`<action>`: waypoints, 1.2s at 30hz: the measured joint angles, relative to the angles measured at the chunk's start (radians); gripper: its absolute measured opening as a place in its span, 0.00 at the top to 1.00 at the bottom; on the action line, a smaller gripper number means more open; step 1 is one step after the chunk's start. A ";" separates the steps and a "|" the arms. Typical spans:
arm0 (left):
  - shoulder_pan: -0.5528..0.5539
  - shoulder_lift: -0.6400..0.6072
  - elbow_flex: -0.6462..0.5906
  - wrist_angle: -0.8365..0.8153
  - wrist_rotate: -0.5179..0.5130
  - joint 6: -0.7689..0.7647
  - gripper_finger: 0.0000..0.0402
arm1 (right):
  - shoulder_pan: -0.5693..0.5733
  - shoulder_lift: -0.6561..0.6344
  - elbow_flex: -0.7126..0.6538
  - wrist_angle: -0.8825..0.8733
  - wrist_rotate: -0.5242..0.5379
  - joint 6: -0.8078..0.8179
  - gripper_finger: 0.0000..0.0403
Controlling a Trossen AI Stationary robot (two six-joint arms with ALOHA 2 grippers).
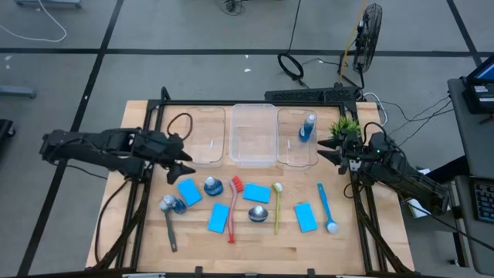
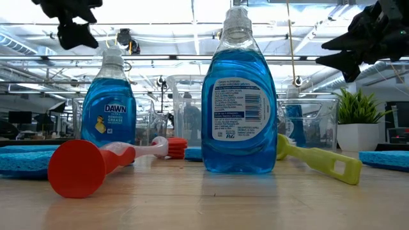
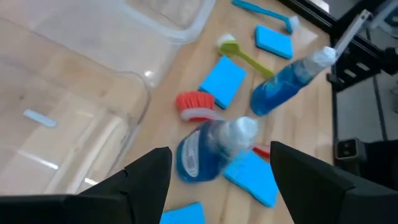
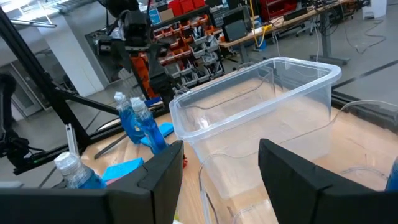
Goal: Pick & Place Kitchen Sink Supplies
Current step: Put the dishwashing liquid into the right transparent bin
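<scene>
Both grippers are hovering released; left gripper (image 1: 183,161) should be descending squarely over the nearest bottle (image 1: 213,186), jaws straddling its neck.

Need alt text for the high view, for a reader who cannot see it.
Two open grippers, left gripper and right gripper, hover over a wooden table strewn with blue sponges, bottles and brushes. Three clear bins sit behind; the rightmost bin holds one blue bottle.
</scene>
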 joint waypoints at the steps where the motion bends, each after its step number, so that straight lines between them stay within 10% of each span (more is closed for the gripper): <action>1: -0.004 0.022 0.017 -0.011 0.000 0.000 0.32 | 0.000 0.000 0.000 0.000 0.000 0.000 0.51; 36: -0.097 0.455 0.193 -0.052 -0.005 0.033 0.32 | 0.000 0.000 0.001 0.007 0.000 0.024 0.51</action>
